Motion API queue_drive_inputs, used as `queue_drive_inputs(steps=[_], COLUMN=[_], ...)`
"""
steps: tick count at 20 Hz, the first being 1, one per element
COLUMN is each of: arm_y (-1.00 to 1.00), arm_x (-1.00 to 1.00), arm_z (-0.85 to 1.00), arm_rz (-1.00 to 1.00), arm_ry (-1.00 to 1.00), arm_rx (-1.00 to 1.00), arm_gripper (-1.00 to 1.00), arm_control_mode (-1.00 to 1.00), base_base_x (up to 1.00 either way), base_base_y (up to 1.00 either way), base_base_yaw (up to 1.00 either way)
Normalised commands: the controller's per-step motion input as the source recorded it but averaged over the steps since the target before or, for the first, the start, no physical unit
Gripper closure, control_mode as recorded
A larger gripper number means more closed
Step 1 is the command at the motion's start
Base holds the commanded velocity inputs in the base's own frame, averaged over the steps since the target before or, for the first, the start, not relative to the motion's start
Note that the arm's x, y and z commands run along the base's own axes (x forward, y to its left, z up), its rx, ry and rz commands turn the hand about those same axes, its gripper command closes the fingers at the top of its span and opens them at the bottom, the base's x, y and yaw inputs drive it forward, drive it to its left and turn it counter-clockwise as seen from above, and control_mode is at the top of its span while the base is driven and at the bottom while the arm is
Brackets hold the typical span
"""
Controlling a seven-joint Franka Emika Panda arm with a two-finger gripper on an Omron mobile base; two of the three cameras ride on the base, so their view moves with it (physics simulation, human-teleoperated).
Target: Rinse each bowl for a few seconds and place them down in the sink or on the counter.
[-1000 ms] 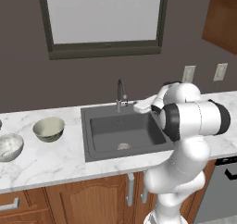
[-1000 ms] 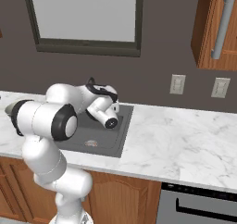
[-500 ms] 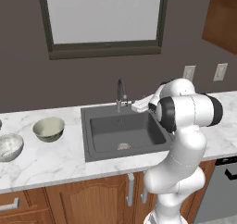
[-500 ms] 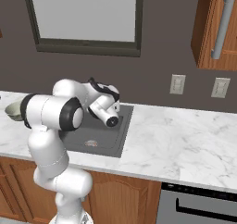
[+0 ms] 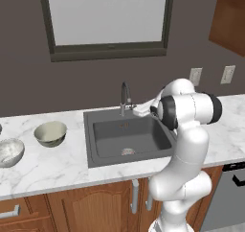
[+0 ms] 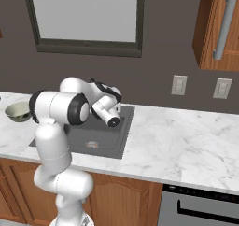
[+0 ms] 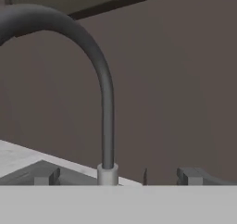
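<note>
White marbled counter (image 5: pixel 57 166) runs below a dark wall and a framed window, and on its left end sit the two bowls, well apart from the arm: the olive-beige bowl (image 5: pixel 50 133) just left of the sink (image 5: pixel 128 137), and the whitish-grey bowl (image 5: pixel 9 152) farther left, near the picture's edge. Both stand upright and untouched, so no rinsing has begun, as far as I can judge. The gripper (image 5: pixel 137 110) hovers empty at the back rim of the sink, its jaws spread wide, right beside the faucet (image 7: pixel 102 102), whose base fills the middle of the hand view between the two dark tips. This looks like the opening step, turning the water on; the next move calls for nudging the faucet's handle, then a long swing left to fetch a bowl. A round drain (image 5: pixel 128 152) lies at the basin floor. Two wall outlets (image 6: pixel 178 85) and a wooden upper cabinet (image 6: pixel 219 29) sit off to the right, out of the way; nothing blocks the path to the bowls.
</note>
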Motion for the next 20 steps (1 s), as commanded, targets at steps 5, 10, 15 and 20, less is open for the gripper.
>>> queue_drive_inputs(steps=[5,10,15,20], arm_y=[0.06,0.00,0.00,0.00], arm_x=[0.29,0.34,0.33,0.30], arm_z=[-0.17,-0.04,-0.08,-0.20], arm_rz=[0.00,0.00,0.00,0.00], arm_ry=[0.00,0.00,0.00,0.00], arm_rx=[0.00,0.00,0.00,0.00], arm_gripper=[-1.00,-1.00,-1.00,-1.00], arm_control_mode=[-1.00,-1.00,-1.00,-1.00], base_base_x=[0.00,0.00,0.00,0.00], base_base_y=[0.00,0.00,0.00,0.00], base_base_yaw=[0.00,0.00,0.00,0.00])
